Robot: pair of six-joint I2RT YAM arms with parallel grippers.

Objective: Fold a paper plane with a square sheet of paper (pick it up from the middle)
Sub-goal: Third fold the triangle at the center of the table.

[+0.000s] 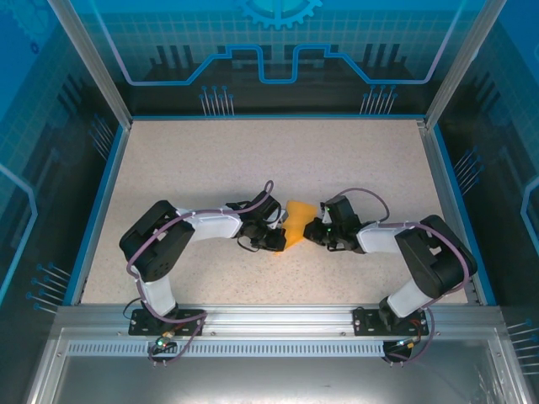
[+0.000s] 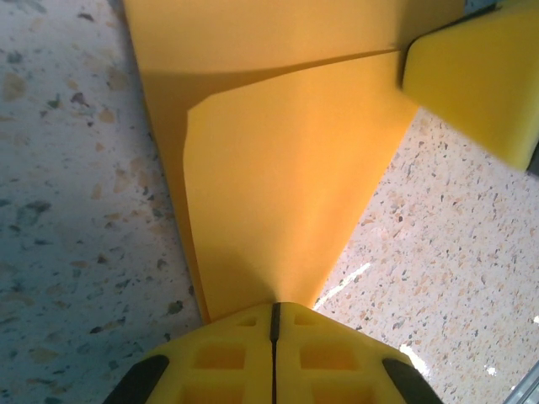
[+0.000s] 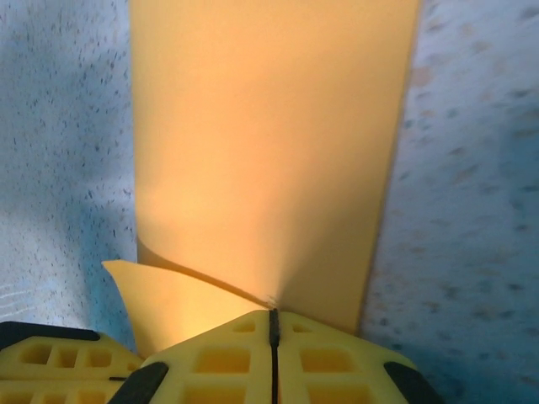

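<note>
Low in each wrist view, the left jaws and the right jaws are pinched shut on opposite ends of the square sheet of paper (image 1: 298, 215). It sits part-folded at the overhead frame's centre, probably held taut between them to set a crease, with the speckled desk (image 1: 253, 160) beyond.

Legible text, labels, brands, numbers: none found. Sole graphic mark: partial blue gear emblem (image 1: 278, 10), top centre of the frame, on the back wall panel (image 1: 168, 50), above blue circuit-style lines; it carries no lettering.
</note>
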